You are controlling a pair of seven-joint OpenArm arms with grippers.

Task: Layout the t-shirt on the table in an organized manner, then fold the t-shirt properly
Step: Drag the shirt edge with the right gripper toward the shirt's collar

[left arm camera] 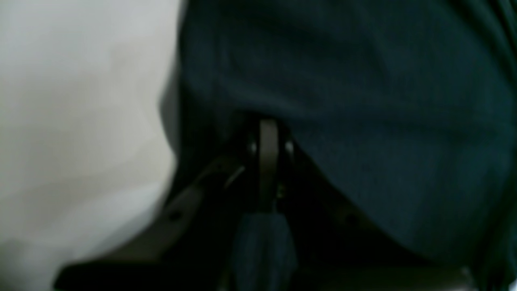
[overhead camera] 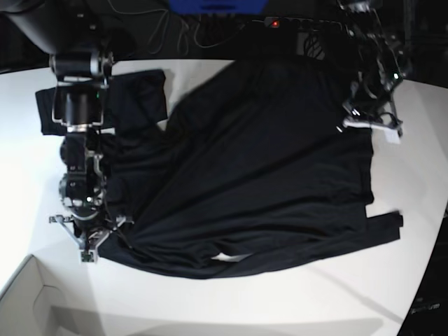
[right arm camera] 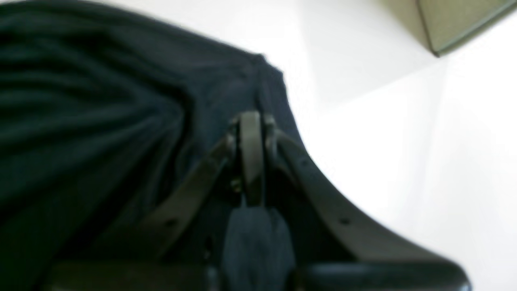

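The black t-shirt (overhead camera: 252, 175) lies spread over the white table (overhead camera: 280, 301), with one sleeve at the far left and a sleeve end at the right front. My left gripper (overhead camera: 369, 124) is at the shirt's right edge. In the left wrist view the left gripper (left arm camera: 268, 129) is shut on the t-shirt (left arm camera: 383, 101), with the table (left arm camera: 72, 121) beside it. My right gripper (overhead camera: 89, 245) is at the shirt's left front corner. In the right wrist view the right gripper (right arm camera: 251, 121) is shut on an edge of the t-shirt (right arm camera: 80, 121) above the table (right arm camera: 404, 141).
A white box corner (overhead camera: 28, 297) sits at the table's front left and also shows in the right wrist view (right arm camera: 456, 20). Cables and a power strip with a red light (overhead camera: 274, 23) run along the back edge. The table's curved edge (overhead camera: 428, 280) falls off at the right.
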